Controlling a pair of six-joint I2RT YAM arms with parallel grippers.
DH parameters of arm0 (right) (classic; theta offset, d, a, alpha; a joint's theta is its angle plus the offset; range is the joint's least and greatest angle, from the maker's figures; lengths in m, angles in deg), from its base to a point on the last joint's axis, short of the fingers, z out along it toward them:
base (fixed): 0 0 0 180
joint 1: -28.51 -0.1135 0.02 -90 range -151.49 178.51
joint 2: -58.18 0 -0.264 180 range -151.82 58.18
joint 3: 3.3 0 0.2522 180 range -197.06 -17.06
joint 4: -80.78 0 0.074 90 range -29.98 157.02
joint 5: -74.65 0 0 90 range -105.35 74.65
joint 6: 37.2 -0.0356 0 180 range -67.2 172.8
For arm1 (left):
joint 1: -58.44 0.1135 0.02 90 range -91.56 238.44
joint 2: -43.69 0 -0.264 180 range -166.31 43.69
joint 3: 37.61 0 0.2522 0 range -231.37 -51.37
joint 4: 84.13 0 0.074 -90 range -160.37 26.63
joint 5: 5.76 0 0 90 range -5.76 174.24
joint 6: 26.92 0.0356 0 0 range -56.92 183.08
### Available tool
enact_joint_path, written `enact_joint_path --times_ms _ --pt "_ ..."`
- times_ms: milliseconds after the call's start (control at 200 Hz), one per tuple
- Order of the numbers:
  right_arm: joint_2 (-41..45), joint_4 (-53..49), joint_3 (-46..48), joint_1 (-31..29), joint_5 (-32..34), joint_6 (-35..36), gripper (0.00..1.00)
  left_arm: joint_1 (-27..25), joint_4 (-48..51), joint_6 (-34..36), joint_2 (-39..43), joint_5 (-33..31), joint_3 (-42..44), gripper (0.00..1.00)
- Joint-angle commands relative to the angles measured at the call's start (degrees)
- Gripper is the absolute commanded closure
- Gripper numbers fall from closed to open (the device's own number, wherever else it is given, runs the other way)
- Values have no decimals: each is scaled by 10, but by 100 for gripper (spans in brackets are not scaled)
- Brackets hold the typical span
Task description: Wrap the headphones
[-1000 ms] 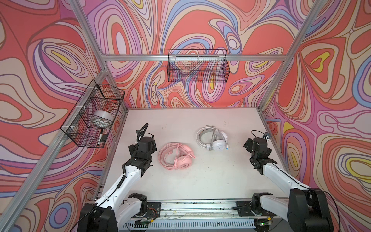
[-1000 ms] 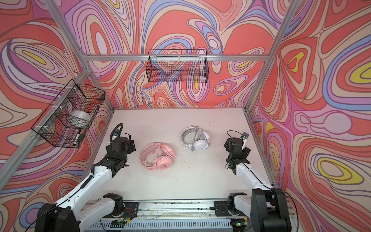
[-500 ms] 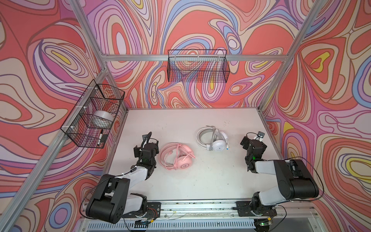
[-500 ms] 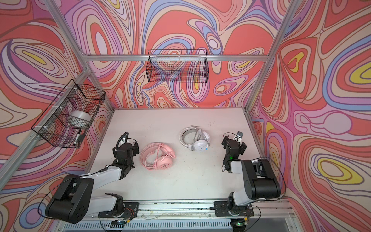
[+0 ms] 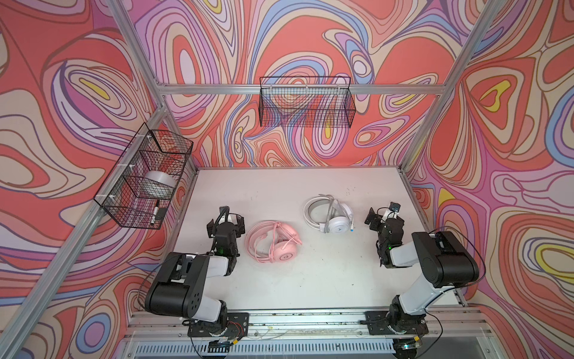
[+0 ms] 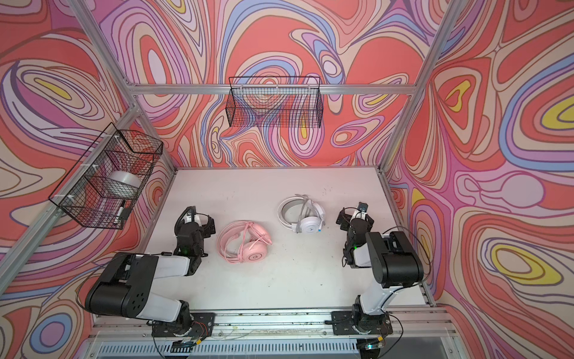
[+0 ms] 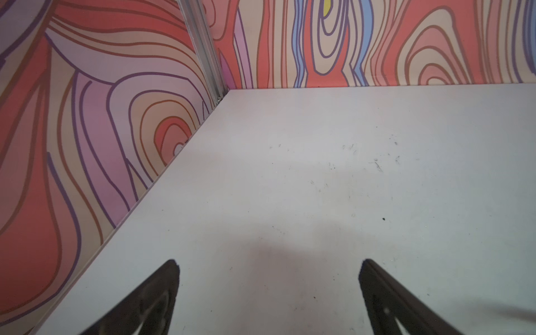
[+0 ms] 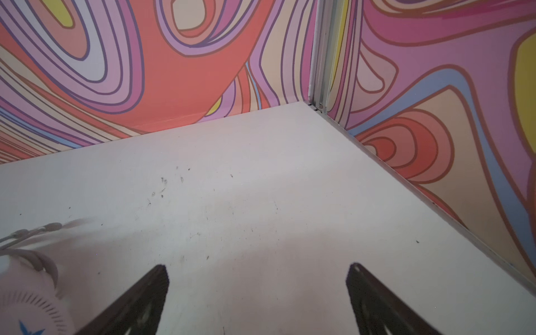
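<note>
Tabletop point(image 5: 310, 279): pink headset point(image 5: 284, 253), white headset point(image 5: 338, 224), lengthwise left-right

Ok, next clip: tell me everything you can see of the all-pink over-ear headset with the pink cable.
The all-pink over-ear headset, plastic by its look, lies flat on the white tabletop, left of centre in both top views. Its headband curves toward the left side. One round ear cup faces up and carries a circular mark. The pink cable is gathered in loose loops along the headband and over the cup, with none trailing away. Only the tabletop touches it.
</note>
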Motion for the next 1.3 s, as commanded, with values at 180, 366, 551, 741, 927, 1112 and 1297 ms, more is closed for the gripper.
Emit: enact_joint_path --times_ms 180,366,551,741,927,1112,1297 --pt "0 -36 -30 0 -16 15 2 38 6 -14 -29 72 -24 0" --pt "-6 -63 -51 -5 -19 25 1 42 55 -19 -23 80 -44 0" --pt "-7 -63 -51 -6 -19 26 2 43 35 -15 -29 80 -40 0" --pt "-6 -61 -49 -6 -20 26 2 42 35 -16 -28 80 -38 0" --pt "-7 -61 -50 -6 -19 26 1 42 34 -16 -29 80 -39 0" --pt "-7 -61 -50 -6 -19 26 2 42 34 -17 -29 80 -39 0" --pt "-7 -61 -50 -6 -19 26 2 42 36 -17 -30 80 -40 0"
